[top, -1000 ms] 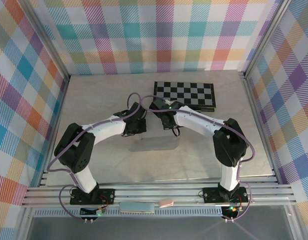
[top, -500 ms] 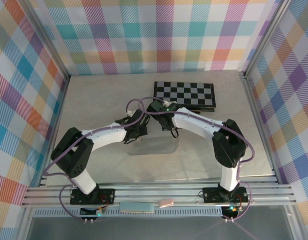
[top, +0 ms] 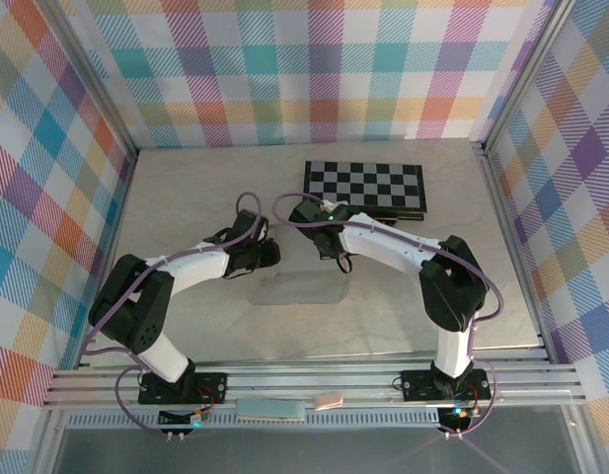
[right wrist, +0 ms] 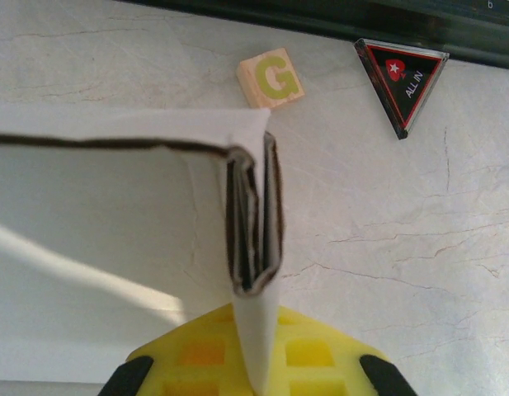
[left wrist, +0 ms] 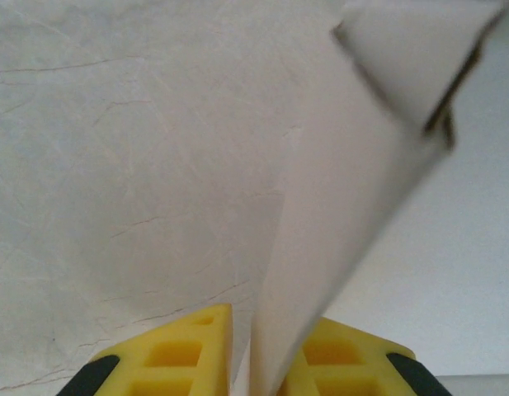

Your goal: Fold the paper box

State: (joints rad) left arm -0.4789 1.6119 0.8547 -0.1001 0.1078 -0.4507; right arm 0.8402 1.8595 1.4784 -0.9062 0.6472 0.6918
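The paper box [top: 299, 289] is pale white card on the table between the two arms. My left gripper [top: 267, 255] is at its left end. In the left wrist view a raised white wall of the box [left wrist: 353, 190] passes between the yellow fingers [left wrist: 188, 351]. The left gripper [left wrist: 266, 318] has its jaws slightly apart, with a narrow gap between the left finger and the card. My right gripper [top: 335, 259] is at the box's right end. My right gripper [right wrist: 256, 318] is shut on a folded, several-layered end wall [right wrist: 254, 214] of the box [right wrist: 114, 206].
A black-and-white chessboard [top: 364, 185] lies behind the box. Just beyond the right gripper are a wooden block with a green G [right wrist: 270, 80] and a black triangular chip [right wrist: 400, 78]. Plaid walls ring the table. A pale blue pad [top: 271, 410] and a pink piece [top: 329, 400] lie on the front rail.
The left gripper's jaws have parted slightly around the box wall, and the left arm has drawn a little leftward. The right gripper stays clamped in place.
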